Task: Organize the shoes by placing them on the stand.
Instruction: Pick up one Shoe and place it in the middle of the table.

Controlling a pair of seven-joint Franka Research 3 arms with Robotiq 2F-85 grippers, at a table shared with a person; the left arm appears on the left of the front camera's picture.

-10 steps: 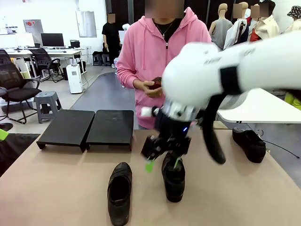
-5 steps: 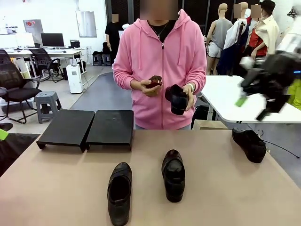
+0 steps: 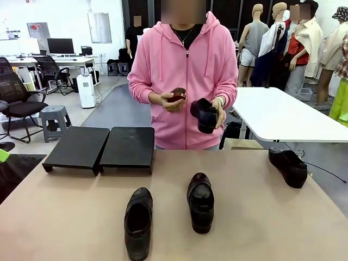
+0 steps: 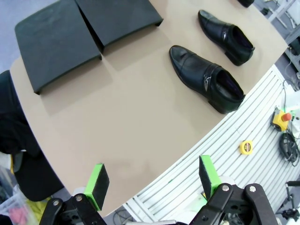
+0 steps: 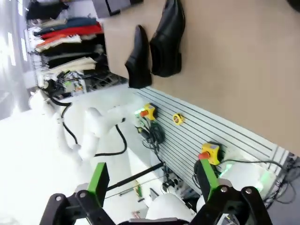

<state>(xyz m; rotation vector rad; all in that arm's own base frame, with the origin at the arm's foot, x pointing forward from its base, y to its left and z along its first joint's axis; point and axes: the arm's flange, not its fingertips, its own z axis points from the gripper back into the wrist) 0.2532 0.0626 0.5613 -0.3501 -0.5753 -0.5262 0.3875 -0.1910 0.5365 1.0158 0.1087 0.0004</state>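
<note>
4 glossy black round-toed leather slip-on shoes [image 3: 201, 202]: 2 side by side mid-way on the tan table [image 3: 65, 217], 1 at its right edge, 1 in the person's hand [image 3: 219, 109]. The low black stand [image 3: 79, 147], 2 sloped flat panels, sits far left. Left gripper [image 4: 152, 180] and right gripper [image 5: 152, 180]: fingers spread apart, holding nothing.

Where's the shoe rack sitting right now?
In the front view the stand sits at the far left of the table, just left of the person and beyond the nearest shoe.
</note>
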